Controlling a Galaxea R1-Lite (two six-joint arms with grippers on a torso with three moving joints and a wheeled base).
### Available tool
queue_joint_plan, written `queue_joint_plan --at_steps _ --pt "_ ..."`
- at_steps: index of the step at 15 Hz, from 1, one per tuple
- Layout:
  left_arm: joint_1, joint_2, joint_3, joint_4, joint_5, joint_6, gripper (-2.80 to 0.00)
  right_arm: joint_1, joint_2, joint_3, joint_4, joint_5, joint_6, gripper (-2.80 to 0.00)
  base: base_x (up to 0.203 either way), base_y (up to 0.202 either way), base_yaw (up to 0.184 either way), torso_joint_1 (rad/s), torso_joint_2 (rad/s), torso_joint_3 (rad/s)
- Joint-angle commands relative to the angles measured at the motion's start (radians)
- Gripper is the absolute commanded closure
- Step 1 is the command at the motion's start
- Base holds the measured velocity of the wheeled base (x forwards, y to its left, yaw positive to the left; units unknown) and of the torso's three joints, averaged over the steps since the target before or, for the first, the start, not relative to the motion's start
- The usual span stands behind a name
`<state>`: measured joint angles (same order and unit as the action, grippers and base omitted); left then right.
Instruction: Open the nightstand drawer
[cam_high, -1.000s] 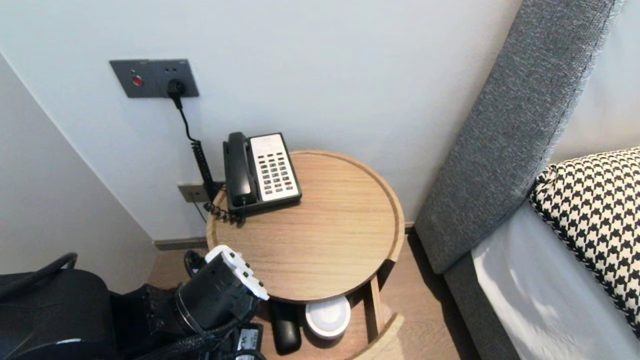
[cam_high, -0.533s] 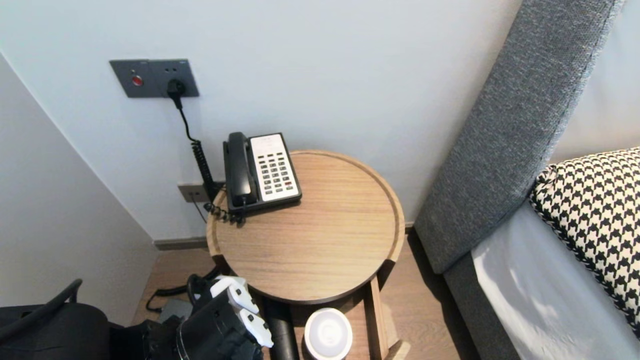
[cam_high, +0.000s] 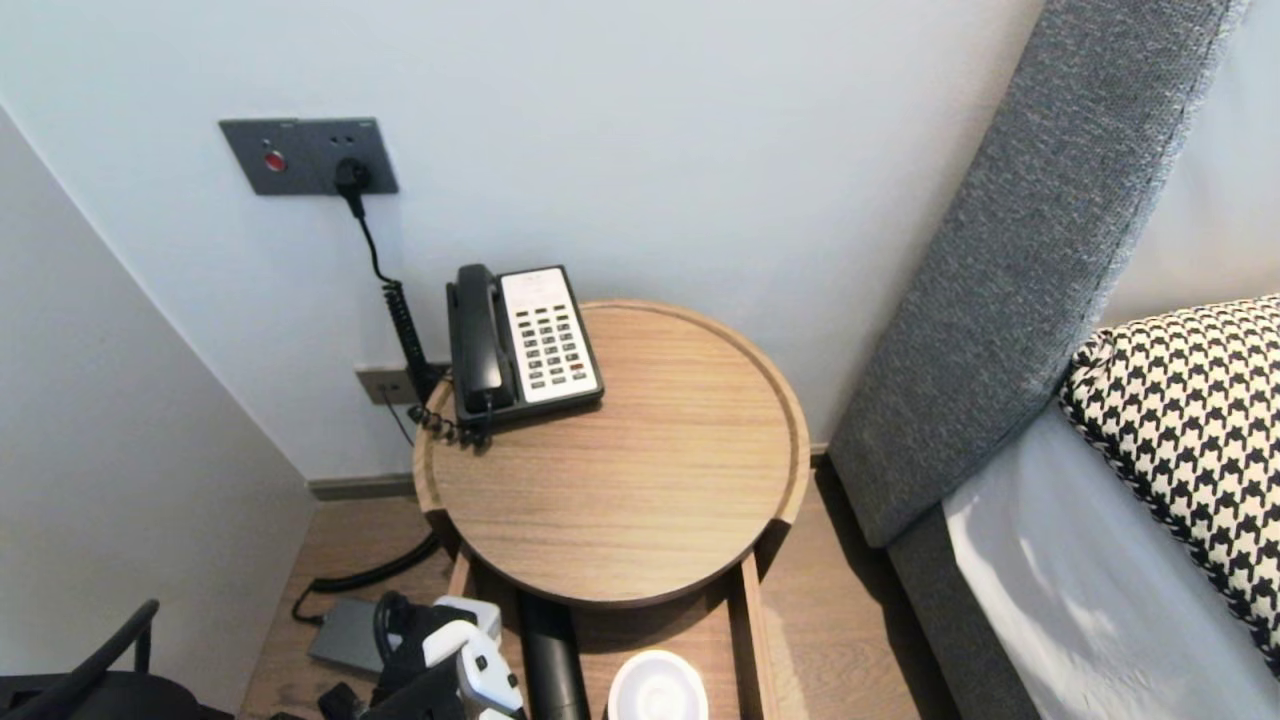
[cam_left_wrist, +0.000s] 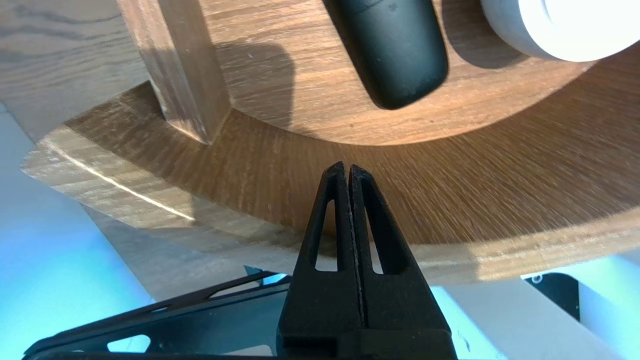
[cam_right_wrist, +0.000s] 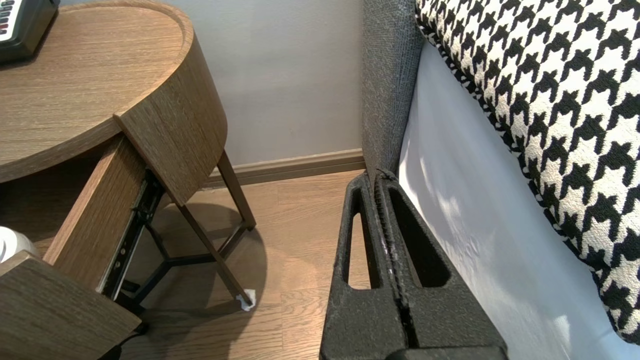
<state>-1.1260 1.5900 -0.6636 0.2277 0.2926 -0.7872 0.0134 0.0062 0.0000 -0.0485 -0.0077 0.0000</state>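
**Open drawer (cam_high: 754, 632) beneath the round bedside surface (cam_high: 640, 480), left gripper (cam_left_wrist: 347, 167) at its front.**
Inside the drawer, a black oblong case (cam_high: 548, 660) and a white round container (cam_high: 657, 690) lie side by side, apart. The left gripper, fingers pressed together and holding nothing, points at the drawer's curved front panel near the end of the case; contact cannot be told. A telephone (cam_high: 522, 345) sits at the surface's far left edge, by the wall. The right gripper (cam_right_wrist: 374, 175), likewise closed and empty, is held beside the bed (cam_right_wrist: 460, 200), to the left of a houndstooth cushion (cam_high: 1190, 420).
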Motion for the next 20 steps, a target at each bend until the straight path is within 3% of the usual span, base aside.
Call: queue_joint_plan --at_steps 1,14,18,20 --pt "-0.024 -0.011 0.021 0.001 -0.014 -0.011 0.00 0.000 0.001 0.026 -0.001 0.000 0.000 0.00 0.000 0.000 0.000 0.000 0.00 0.000" --pt "-0.057 -0.021 0.002 0.009 -0.053 -0.050 0.00 0.000 0.001 0.026 -0.001 0.000 0.000 0.00 0.000 0.000 0.000 0.000 0.00 0.000" --pt "-0.036 -0.036 -0.120 0.109 -0.098 -0.101 0.00 0.000 0.001 0.026 -0.001 0.000 0.000 0.00 0.000 0.000 0.000 0.000 0.00 0.000" --pt "0.027 -0.041 -0.179 0.162 -0.142 -0.119 0.00 0.000 0.001 0.026 -0.001 0.000 0.000 0.00 0.000 0.000 0.000 0.000 0.00 0.000"
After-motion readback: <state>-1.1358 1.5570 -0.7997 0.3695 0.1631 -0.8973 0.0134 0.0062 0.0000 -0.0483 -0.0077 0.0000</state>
